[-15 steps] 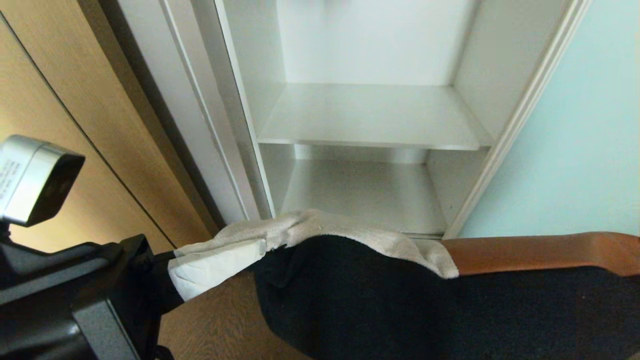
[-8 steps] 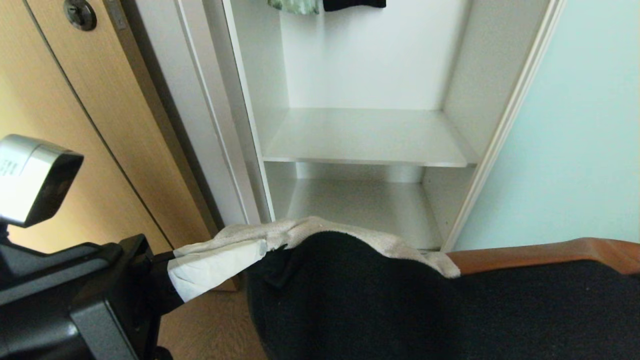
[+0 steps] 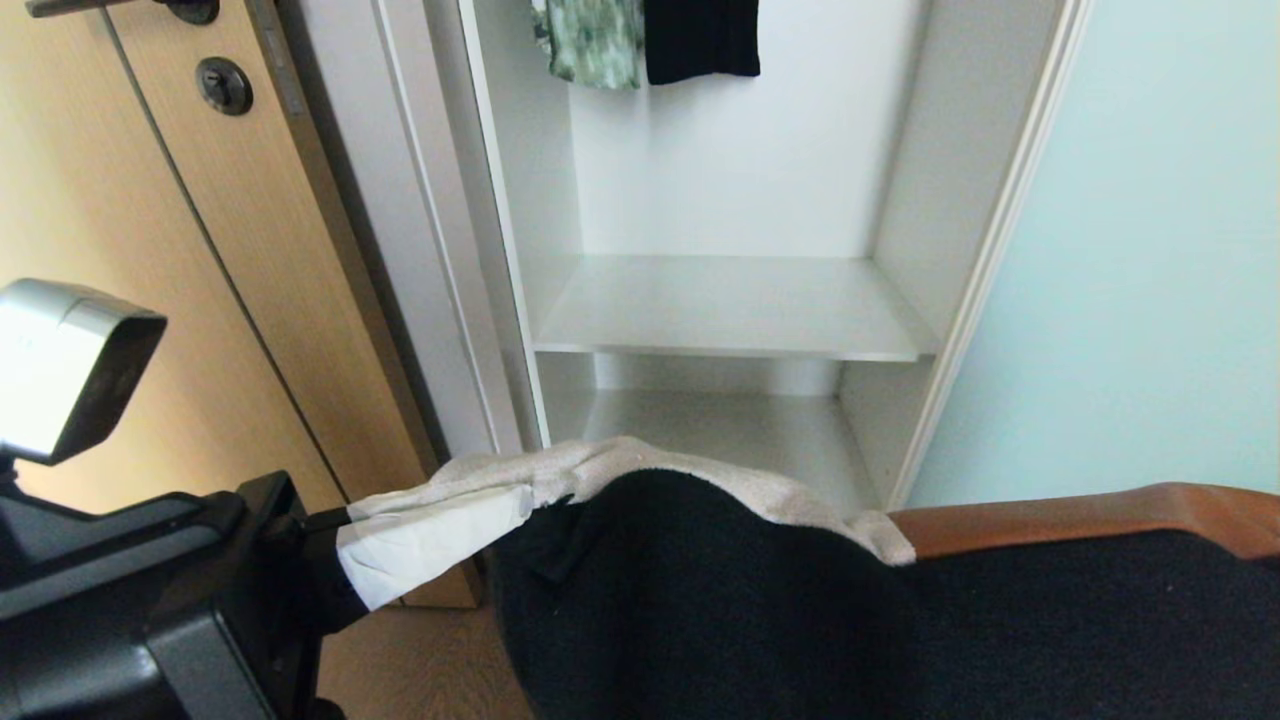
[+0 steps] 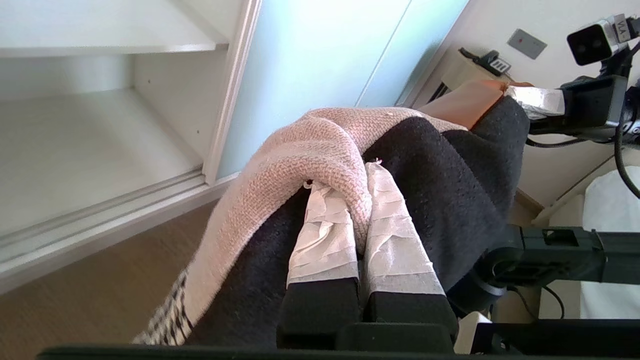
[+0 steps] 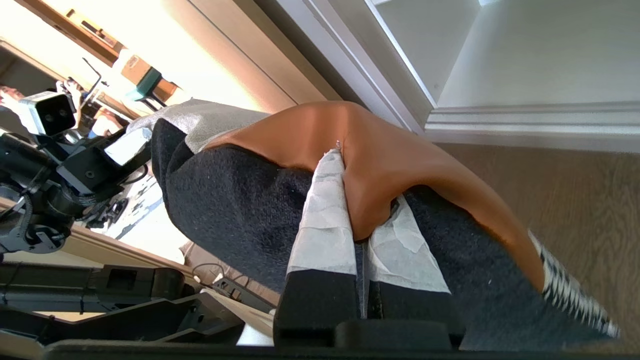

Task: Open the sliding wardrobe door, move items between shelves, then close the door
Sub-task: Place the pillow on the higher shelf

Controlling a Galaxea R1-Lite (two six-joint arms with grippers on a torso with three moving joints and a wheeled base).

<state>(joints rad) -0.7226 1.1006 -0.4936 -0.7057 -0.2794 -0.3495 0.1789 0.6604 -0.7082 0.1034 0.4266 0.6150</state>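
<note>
Carrying cushion point(image 3: 760, 600) lower centre, left gripper point(image 4: 357, 200) and right gripper point(image 5: 357, 200) both pinching edges. Risking fabric slipping from thin pinches, sagging and snagging shelf point(image 3: 730, 310) lip.

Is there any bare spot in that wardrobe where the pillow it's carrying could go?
Both matt white shelves look bare: the upper shelf, bordered by the white side walls, and the lower shelf beneath it. Higher up, hanging clothes crowd the compartment. The left hand and right hand each pinch the patchwork cushion in front of the opening.
</note>
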